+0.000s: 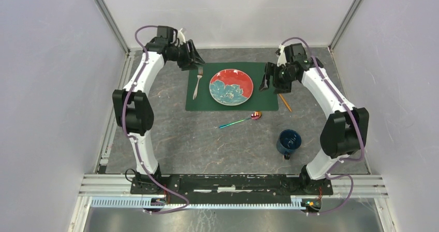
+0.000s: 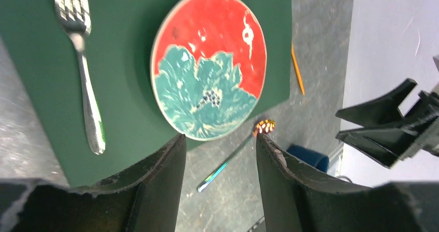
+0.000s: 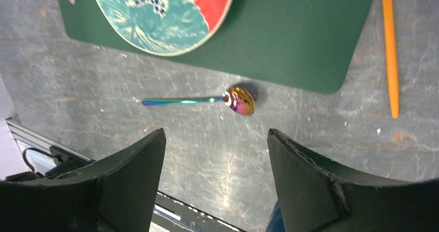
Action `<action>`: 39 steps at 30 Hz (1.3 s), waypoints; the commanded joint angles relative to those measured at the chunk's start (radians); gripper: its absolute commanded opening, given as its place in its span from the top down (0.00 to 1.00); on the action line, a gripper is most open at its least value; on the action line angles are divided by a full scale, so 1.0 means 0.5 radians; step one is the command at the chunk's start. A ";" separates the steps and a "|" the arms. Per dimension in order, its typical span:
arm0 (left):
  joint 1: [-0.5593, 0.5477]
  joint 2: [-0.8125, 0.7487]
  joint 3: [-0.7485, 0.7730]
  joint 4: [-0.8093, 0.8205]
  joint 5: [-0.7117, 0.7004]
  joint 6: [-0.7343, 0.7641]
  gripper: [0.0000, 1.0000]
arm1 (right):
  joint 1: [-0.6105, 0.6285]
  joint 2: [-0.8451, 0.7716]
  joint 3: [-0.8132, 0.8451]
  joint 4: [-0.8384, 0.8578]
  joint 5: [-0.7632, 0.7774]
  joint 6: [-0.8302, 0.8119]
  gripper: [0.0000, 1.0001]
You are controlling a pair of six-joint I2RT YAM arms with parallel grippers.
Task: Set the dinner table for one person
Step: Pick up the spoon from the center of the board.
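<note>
I hold the left tool (image 1: pixel 193 56) and right tool (image 1: pixel 268 76), jaws apart and empty, over the counter (image 1: pixel 207 144), flanking the placemat (image 1: pixel 207 105).

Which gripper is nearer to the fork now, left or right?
Left. The left gripper hovers just beyond the fork, at the far left corner of the placemat. The right gripper is across the plate, by the right edge of the placemat.

The plate (image 1: pixel 231 86) sits on the placemat (image 1: pixel 202 103) between the 2 grippers, the fork (image 1: pixel 198 83) beside it toward the left gripper (image 1: pixel 195 61). The spoon (image 1: pixel 240 119), stick (image 1: pixel 284 102) and mug (image 1: pixel 288 142) lie off the mat, nearer the right gripper (image 1: pixel 268 79).
</note>
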 commanded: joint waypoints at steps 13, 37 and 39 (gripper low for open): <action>-0.039 -0.252 -0.210 0.362 0.085 -0.322 0.41 | 0.156 -0.248 -0.349 -0.010 0.075 -0.064 0.22; -0.011 -0.327 -0.333 0.444 0.140 -0.316 0.41 | 0.495 -0.211 -0.643 0.195 0.164 0.162 0.22; -0.003 -0.346 -0.363 0.460 0.136 -0.315 0.41 | 0.519 -0.194 -0.617 0.194 0.171 0.178 0.22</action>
